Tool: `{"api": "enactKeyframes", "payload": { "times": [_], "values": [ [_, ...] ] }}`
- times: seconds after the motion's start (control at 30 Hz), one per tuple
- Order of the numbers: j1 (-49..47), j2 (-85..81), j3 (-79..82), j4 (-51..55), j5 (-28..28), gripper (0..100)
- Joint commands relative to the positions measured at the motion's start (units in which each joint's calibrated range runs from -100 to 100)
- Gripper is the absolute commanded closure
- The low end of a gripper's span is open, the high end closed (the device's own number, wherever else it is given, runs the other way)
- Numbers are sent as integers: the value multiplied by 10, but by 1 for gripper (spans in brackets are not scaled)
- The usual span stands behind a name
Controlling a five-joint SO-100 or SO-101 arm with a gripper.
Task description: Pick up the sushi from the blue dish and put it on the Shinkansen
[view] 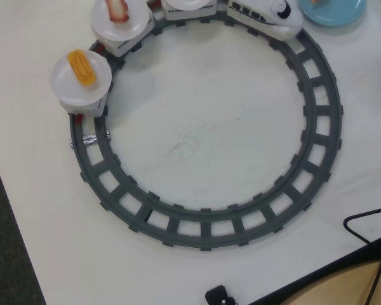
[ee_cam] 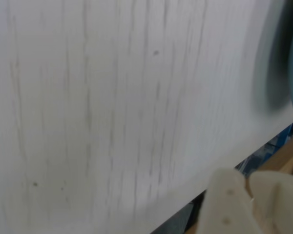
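1. Table: being crossed in the blurred wrist view.
2. Track: to be cleared.
3. Shinkansen: being parked near the dish.
4. Dish: being approached; sushi barely visible on it.
5. Gripper: fingers nearly together, nothing seen held.

White tabletop with faint scuffs, dark grey floor alongside, black cable over its edge.

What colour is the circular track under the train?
Dark grey track, shown best in the overhead view.
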Motion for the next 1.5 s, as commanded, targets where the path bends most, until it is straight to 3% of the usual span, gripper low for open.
{"api": "enactKeyframes", "payload": {
  "times": [0.0,0.23,0.53,0.73,0.93,1.23,1.47],
  "values": [
    [-4,-6,-7,2,3,98],
    [-60,-4,-8,4,3,98],
    [4,3,-27,5,3,98],
    [30,53,-233,51,3,98],
    [10,305,-538,126,-3,98],
    [-7,745,-948,172,4,85],
    [-30,1038,-1221,282,35,78]
  ]
}}
